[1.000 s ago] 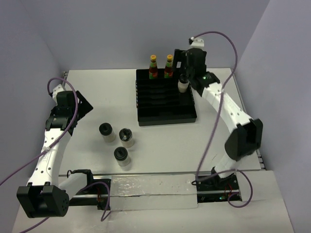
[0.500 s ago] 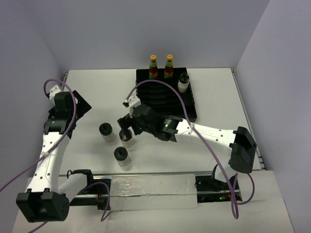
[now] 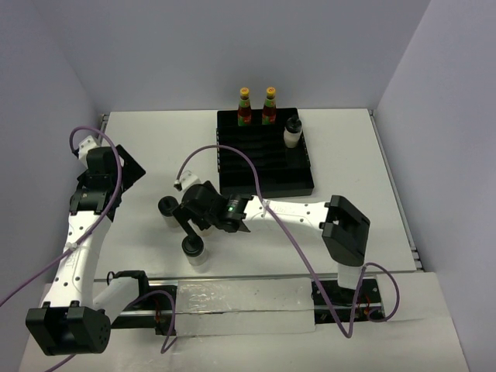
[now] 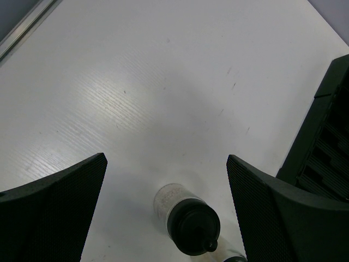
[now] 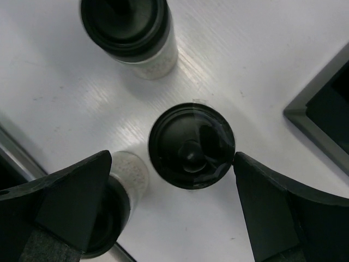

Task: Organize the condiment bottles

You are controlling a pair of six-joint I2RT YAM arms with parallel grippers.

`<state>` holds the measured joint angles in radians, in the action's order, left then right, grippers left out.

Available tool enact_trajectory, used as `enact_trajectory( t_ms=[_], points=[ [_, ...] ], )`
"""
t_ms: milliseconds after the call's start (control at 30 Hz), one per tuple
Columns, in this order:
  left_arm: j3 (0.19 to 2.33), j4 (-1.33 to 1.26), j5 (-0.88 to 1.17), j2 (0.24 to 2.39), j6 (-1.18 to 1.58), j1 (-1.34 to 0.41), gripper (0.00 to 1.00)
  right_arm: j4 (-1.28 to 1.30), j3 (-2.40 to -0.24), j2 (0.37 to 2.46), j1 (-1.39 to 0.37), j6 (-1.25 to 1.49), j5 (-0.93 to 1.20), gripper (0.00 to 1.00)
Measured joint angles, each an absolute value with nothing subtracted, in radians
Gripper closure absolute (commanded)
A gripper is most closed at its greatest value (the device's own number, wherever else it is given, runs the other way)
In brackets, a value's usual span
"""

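Observation:
Two sauce bottles [image 3: 244, 107] [image 3: 270, 105] with yellow caps stand at the back of the black slotted tray [image 3: 263, 182]. One black-lidded jar [image 3: 292, 132] stands in the tray's back right corner. Two jars [image 3: 166, 206] [image 3: 194, 249] stand on the table left of the tray; a third is hidden under my right gripper [image 3: 195, 211]. In the right wrist view the open right gripper [image 5: 172, 159] straddles that middle jar [image 5: 192, 146], with the other jars [image 5: 128, 30] [image 5: 115, 203] beside it. My left gripper [image 3: 116, 167] [image 4: 166, 158] is open and empty, well short of a jar [image 4: 188, 218].
The tray's edge shows at the right of the left wrist view [image 4: 327, 136] and the right wrist view [image 5: 322, 109]. A metal rail [image 3: 232, 298] runs along the table's near edge. Walls close in the table at the back and sides.
My right arm has swung from the tray's back right corner down and left to the jars, and now its open fingers sit over the middle jar. The left arm has barely moved.

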<state>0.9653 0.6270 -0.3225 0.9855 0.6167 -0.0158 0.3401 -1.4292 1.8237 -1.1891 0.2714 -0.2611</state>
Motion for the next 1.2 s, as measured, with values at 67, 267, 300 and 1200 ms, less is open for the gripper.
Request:
enact_trajectory(
  t_ms=[67,267,300,1200],
  points=[
    [0.965,0.627,-0.323,0.986,0.617,-0.016,0.01,0.352,-1.431,1.841,-1.192,0.275,-0.282,0.0],
    [0.965,0.627,-0.323,0.986,0.617,-0.016,0.01,0.372,-1.433,1.858,-1.192,0.294,-0.311,0.12],
    [0.965,0.627,-0.323,0.986,0.617,-0.016,0.01,0.371,-1.433,1.859,-1.192,0.296,-0.313,0.14],
    [0.961,0.626,-0.322,0.986,0.617,-0.016,0.0,0.383,-1.461,1.874,-1.148,0.295,-0.356,0.68]
  ],
)
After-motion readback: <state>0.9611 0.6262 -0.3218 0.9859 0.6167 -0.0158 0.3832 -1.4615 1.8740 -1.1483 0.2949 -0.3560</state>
